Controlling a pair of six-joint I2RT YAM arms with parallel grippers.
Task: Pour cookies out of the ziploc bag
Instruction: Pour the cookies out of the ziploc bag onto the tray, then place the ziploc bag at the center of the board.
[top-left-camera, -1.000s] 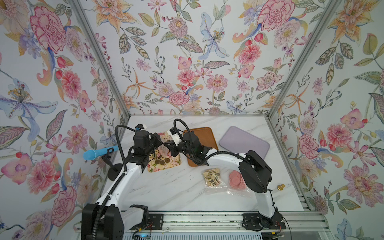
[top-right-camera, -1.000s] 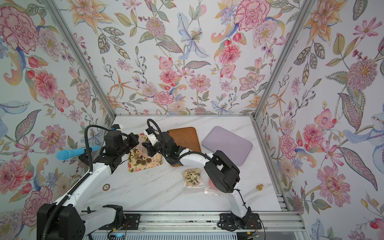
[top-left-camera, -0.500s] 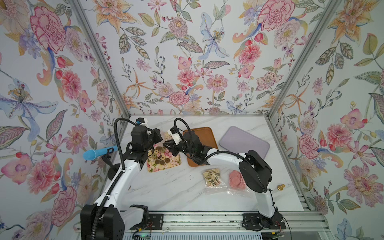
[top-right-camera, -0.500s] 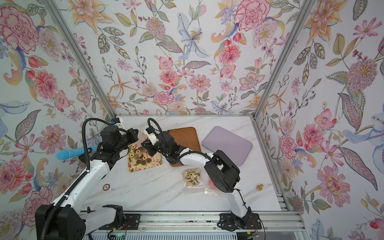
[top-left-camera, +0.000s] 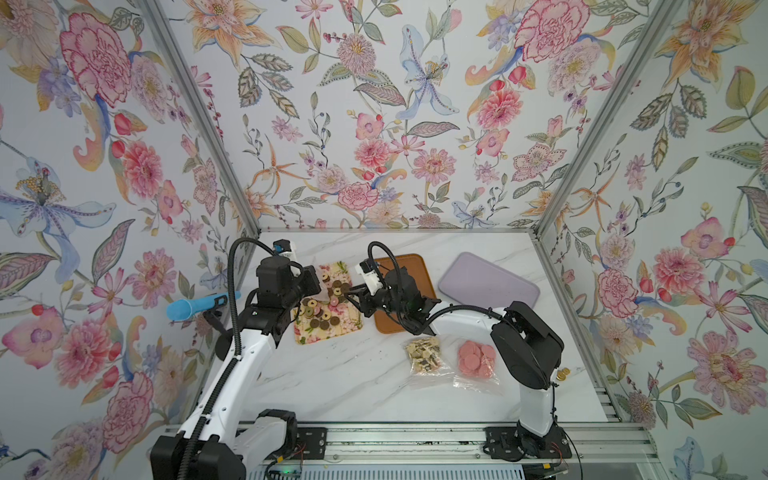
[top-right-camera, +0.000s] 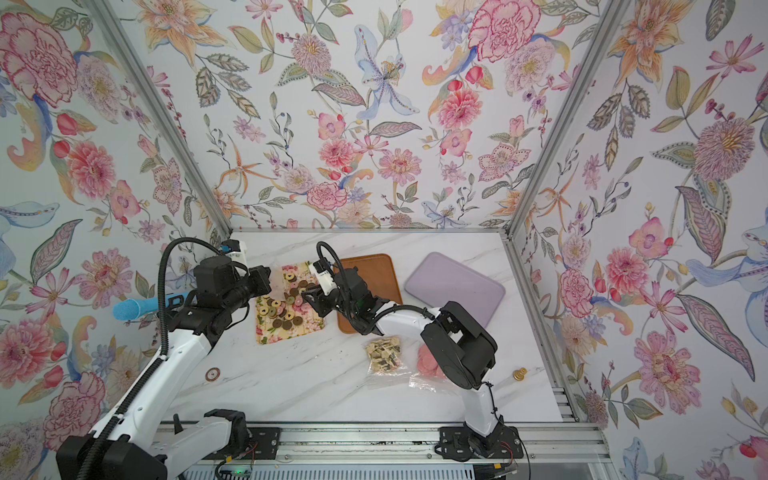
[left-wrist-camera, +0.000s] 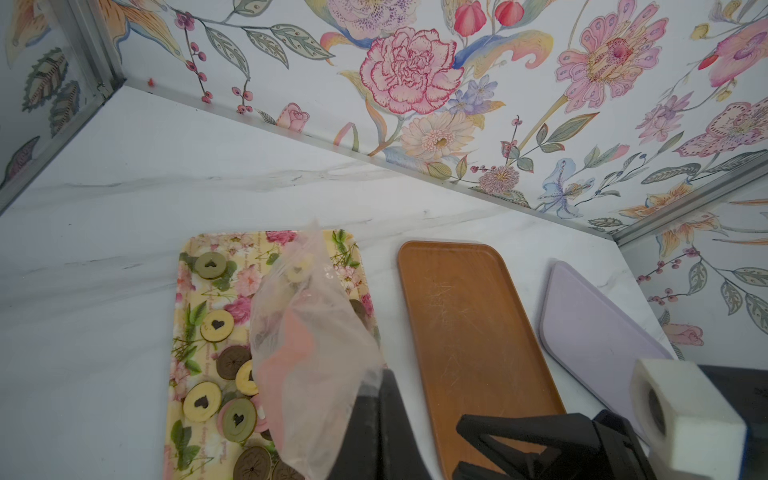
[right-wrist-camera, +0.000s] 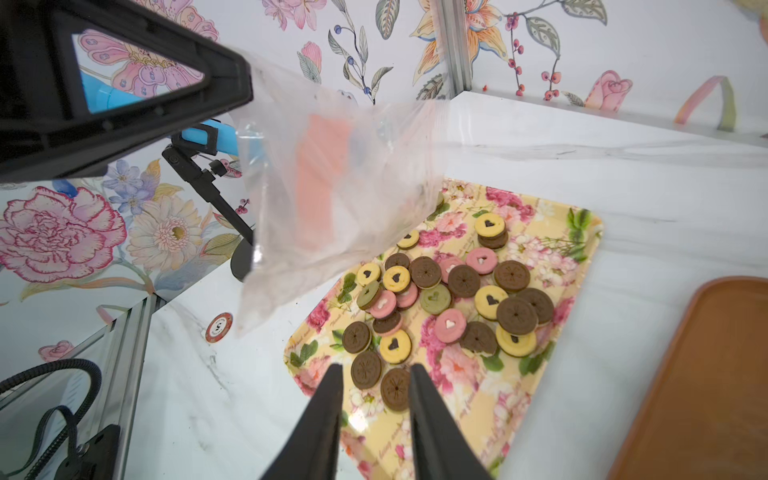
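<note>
Counter (top-left-camera: 324, 386), left to right: the left gripper (right-wrist-camera: 232, 95) is clenched on the clear ziploc bag (right-wrist-camera: 332, 187); we see the bag plainly only in wrist views. Beneath it, cookies (right-wrist-camera: 449, 291) lie on the floral tray (right-wrist-camera: 582, 232). The right gripper (right-wrist-camera: 376, 370), jaws parted, grasps nothing near them. Only top views show two further cookie bags (top-left-camera: 426, 353).

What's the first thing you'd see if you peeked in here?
The heap of brown, yellow and pink round cookies on the flowery tray, beside the brown tray. Right above it hangs a clear bag, pinched in the left gripper's jaws. All around stand walls covered in big painted flowers.
</note>
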